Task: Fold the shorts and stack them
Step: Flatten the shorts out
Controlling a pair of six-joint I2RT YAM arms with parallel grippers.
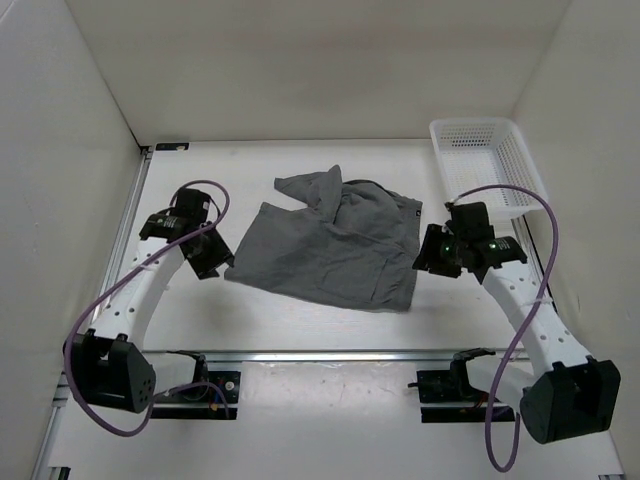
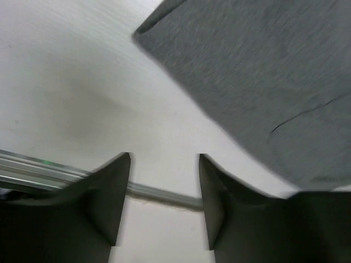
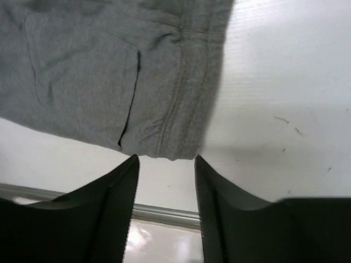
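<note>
At far left of the overhead view, a purple cable (image 1: 128, 283) trailing along the left arm. Just right of that, at mid-left, the left gripper (image 1: 208, 262), well above the white table (image 1: 300, 320), close beside the left edge of the shorts (image 1: 330, 250) but apart from it. From the left wrist view, left gripper (image 2: 164, 159) spread, dark fingers well parted, only bare table between them and nothing pinched. Shorts (image 2: 258, 82) filling the upper right of that frame, their lower left edge clear of the fingertips. A metal rail (image 2: 159, 193) crossing behind the gap near the bottom. In the centre of the overhead view, the grey shorts lying mostly flat on the table, a flap of fabric bunched and turned over at the upper left, a darker band showing along the upper right edge. Below them, across the lower middle, the same metal rail (image 1: 320, 355). At mid-right, the right gripper (image 1: 432, 255), just beside the right edge of the shorts. From the right wrist view, right gripper (image 3: 166, 159) likewise spread, fingers apart, nothing clasped. Stitched corner of the shorts (image 3: 109, 82) just above the fingertips, cloth covering the upper left of that frame, bare table at right. At upper right of the overhead view, a white plastic mesh basket (image 1: 500, 170), apart from the shorts, a second purple cable (image 1: 551, 240) arching across its lower edge.
</note>
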